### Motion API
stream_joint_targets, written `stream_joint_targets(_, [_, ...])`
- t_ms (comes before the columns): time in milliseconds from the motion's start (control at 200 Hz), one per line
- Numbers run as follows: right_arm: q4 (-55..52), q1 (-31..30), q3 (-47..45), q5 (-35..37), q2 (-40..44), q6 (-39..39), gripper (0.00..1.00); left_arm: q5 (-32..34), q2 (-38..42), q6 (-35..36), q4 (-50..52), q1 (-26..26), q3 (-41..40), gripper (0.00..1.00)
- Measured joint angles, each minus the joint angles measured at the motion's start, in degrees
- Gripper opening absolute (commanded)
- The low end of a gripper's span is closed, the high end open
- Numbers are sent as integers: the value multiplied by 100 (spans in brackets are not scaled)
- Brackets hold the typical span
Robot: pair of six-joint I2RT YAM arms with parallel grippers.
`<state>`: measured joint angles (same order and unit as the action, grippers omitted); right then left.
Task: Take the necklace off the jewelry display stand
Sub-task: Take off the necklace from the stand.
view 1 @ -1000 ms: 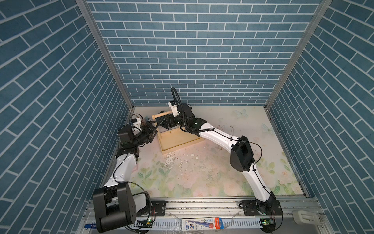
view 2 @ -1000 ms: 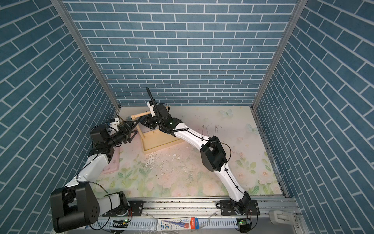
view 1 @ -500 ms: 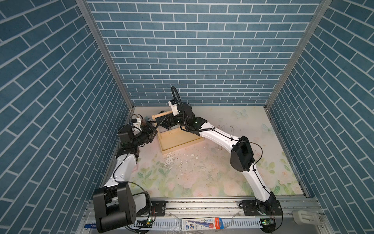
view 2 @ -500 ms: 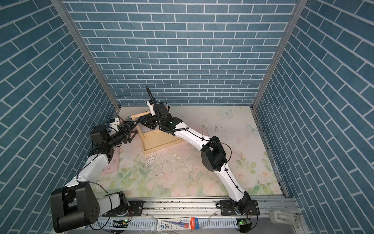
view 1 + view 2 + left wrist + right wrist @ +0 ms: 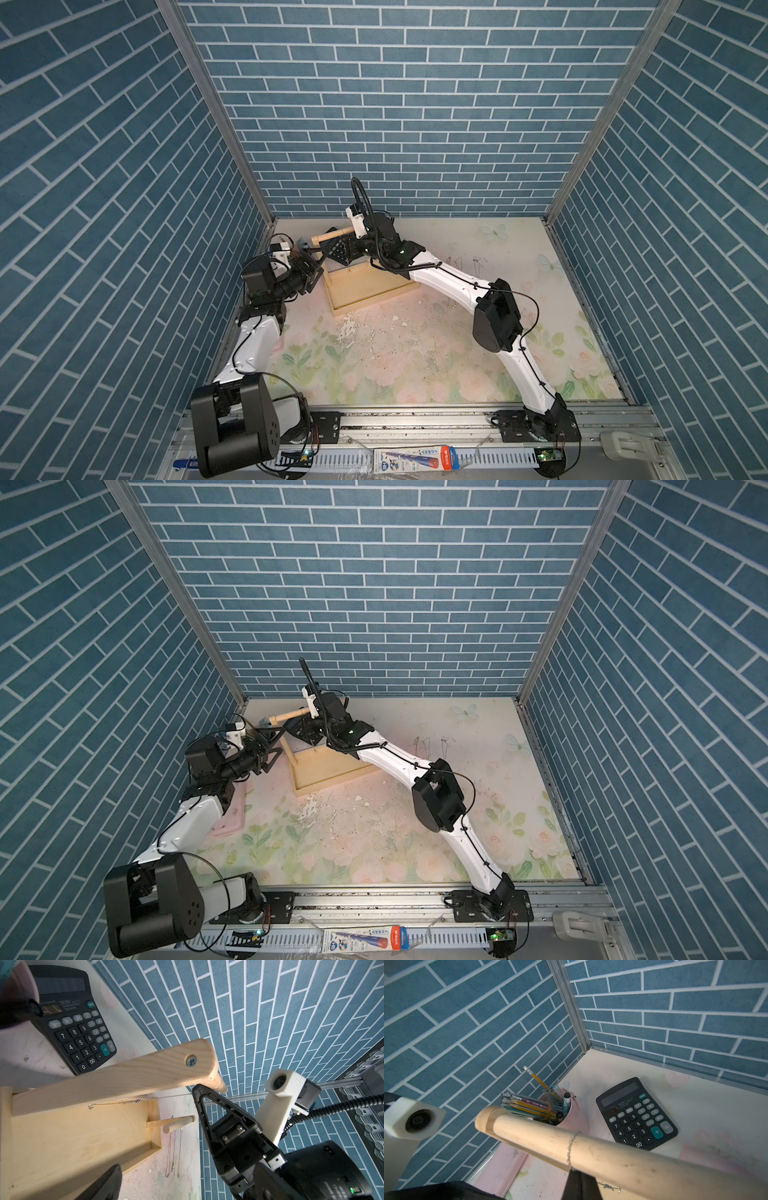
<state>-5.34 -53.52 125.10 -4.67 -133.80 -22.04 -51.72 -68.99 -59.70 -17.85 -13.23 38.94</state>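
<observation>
One necklace [image 5: 569, 1150] over the dowel [image 5: 633, 1159], right claw [image 5: 574, 1174] tight on it.

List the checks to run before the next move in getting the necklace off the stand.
1. Right end effector shut on the necklace chain: ok.
2. Necklace off the upper dowel: not ok, looped over it.
3. Left end effector open and empty: ok.
4. Jewelry display stand braced: not ok, neither end effector grips it.
5. Path past the dowel's free end clear: cannot tell.
</observation>
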Motion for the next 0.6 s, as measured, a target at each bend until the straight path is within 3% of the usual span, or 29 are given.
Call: stream_joint_targets(600, [22, 0, -398, 109, 518, 153, 0, -2, 0, 2, 0, 2, 0, 99])
